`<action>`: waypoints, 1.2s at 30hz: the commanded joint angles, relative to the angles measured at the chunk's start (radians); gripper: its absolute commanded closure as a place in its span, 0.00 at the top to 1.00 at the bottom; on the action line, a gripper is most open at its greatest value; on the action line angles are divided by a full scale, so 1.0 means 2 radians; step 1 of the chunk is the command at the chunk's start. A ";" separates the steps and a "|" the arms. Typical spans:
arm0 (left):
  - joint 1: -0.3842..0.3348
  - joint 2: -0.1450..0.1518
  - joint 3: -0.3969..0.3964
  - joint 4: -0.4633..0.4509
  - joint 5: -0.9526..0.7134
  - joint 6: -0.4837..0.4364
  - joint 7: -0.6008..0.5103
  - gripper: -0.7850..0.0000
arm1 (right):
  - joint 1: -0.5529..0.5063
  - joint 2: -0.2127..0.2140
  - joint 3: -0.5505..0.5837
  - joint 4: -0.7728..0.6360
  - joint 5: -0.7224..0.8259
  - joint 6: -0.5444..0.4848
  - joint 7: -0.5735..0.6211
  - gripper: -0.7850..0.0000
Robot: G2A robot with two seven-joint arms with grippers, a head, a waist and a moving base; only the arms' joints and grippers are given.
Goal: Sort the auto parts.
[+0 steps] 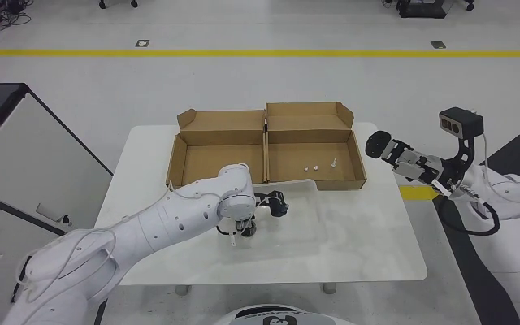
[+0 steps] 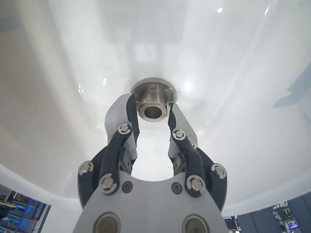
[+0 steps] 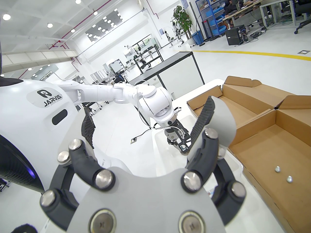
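Note:
A silver flanged metal bushing [image 2: 153, 103] sits flange-down on the floor of the white tray [image 2: 218, 73]. My left gripper [image 2: 153, 116] is part open around its hub, one black pad on each side. From above, the left gripper [image 1: 246, 230] is low inside the tray [image 1: 341, 215] at the table's middle. Three small silver parts [image 1: 314, 165] lie in the right cardboard box [image 1: 353, 154]; the left cardboard box [image 1: 215, 162] holds nothing I can see. My right gripper [image 1: 375, 145] hangs open and holds nothing, past the right box's outer side, with its fingers [image 3: 206, 122] spread wide.
The two boxes stand side by side at the table's far edge, flaps up. Two of the small parts [image 3: 277, 169] show on the right box's floor. A grey cabinet [image 1: 41, 162] stands left of the table. Bare table surface [image 1: 382, 244] lies right of the tray.

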 commanded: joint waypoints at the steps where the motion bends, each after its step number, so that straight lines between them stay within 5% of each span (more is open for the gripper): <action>1: 0.001 0.000 -0.001 0.000 0.000 0.000 0.000 0.40 | 0.000 0.000 0.000 0.000 0.000 0.000 0.000 1.00; 14: 0.001 -0.005 0.004 0.012 -0.001 -0.005 0.004 0.36 | 0.000 0.000 0.000 0.000 0.000 0.000 0.000 1.00; 17: 0.000 -0.007 0.006 0.017 0.000 -0.007 0.006 0.18 | 0.000 0.000 0.000 0.000 0.000 0.000 0.000 1.00; 18: -0.001 -0.008 0.006 0.018 -0.001 -0.007 0.006 0.00 | 0.000 0.000 0.000 0.000 0.000 0.000 0.000 1.00; 26: -0.002 -0.010 -0.007 0.017 -0.012 -0.007 0.013 0.00 | 0.000 0.000 0.000 0.000 0.000 0.000 0.000 1.00; 36: -0.025 0.012 -0.043 -0.065 -0.071 0.014 -0.015 0.00 | 0.000 0.000 0.000 0.000 0.000 0.000 0.000 1.00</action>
